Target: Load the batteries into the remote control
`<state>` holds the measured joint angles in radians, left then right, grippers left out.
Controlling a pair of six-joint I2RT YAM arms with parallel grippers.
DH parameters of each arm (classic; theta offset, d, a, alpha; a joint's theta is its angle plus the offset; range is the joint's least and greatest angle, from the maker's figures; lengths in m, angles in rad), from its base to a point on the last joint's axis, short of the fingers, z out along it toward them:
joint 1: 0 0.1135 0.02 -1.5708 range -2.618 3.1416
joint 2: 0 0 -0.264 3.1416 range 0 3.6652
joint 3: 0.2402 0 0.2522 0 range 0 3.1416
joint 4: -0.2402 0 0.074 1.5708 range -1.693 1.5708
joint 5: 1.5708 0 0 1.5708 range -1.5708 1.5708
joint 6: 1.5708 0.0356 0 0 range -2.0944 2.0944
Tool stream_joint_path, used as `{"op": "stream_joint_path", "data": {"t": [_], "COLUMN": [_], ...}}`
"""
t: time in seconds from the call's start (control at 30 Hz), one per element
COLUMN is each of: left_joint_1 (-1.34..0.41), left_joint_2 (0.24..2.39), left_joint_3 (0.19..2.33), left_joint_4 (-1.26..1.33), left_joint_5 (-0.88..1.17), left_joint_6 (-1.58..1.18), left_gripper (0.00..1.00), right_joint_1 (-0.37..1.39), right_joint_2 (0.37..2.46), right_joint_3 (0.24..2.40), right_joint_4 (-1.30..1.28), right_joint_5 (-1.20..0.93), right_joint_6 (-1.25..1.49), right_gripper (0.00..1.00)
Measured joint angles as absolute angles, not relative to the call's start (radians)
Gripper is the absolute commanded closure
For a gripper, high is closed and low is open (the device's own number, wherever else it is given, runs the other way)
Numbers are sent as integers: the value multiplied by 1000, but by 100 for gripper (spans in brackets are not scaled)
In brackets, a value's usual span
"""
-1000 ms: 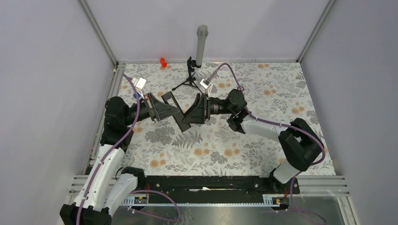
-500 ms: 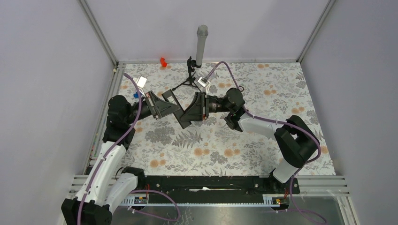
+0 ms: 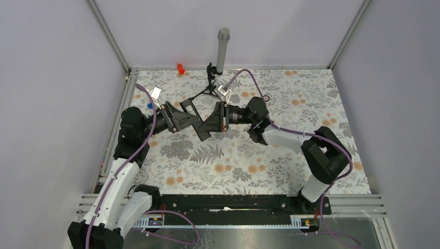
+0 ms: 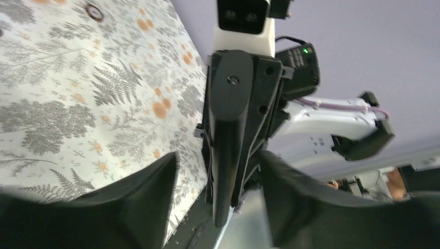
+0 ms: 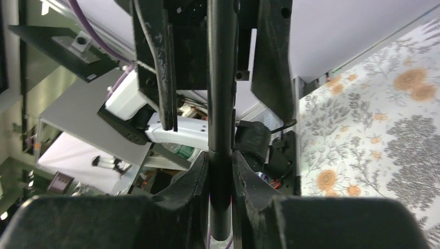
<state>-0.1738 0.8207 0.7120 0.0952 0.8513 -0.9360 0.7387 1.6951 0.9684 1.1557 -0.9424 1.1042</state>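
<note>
Just on the near side of the black tripod stand [image 3: 209, 89], between it and the arm bases, the two grippers stood nose to nose over the floral cloth [image 3: 233, 161]. The right gripper [image 5: 220, 161] reached in from the tripod's right. Its fingers were pressed together on the remote control [image 5: 220, 104], pinching the slim black bar so that it lay crosswise between the two grippers. The left gripper [image 4: 218, 166] reached in from the tripod's left with its fingers [image 5: 155, 78] spread wide, one on each side of the remote's free end. A gap showed on both sides, so neither finger touched the bar.

Further to the tripod's left, close by the left arm's wrist, a small blue item [image 3: 149, 105] lay on the cloth, too small to make out what it was. Behind the tripod a grey cylinder [image 3: 223, 49] stood upright against the back wall. A small red object [image 3: 180, 68] sat at the cloth's far edge, a little to the tripod's left.
</note>
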Motion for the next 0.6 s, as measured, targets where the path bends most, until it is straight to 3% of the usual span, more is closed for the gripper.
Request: {"op": "stream_joint_path", "data": {"t": [0.03,0.07,0.3,0.6], "left_joint_1": [-174,-174,-175,-173], "left_joint_2": [814,806,776,733], "left_joint_3": [714,716,782,836], "left_joint_4": [62,21,-321,-540], "left_joint_5": [828,799,475,194], "left_joint_6": [-914,-891,-720,-630], "left_gripper": [5,2,1,1], "right_joint_1": [739,739,739,738], "right_joint_2": [1688,1678,1521,1546], "right_joint_3": [968,967,960,971], "right_joint_4": [1122,1084,574,-46], "right_joint_5": [-927,-910,-620,72], "right_joint_6": [1080,1048,704,374], "right_gripper": [100,100,100,100]}}
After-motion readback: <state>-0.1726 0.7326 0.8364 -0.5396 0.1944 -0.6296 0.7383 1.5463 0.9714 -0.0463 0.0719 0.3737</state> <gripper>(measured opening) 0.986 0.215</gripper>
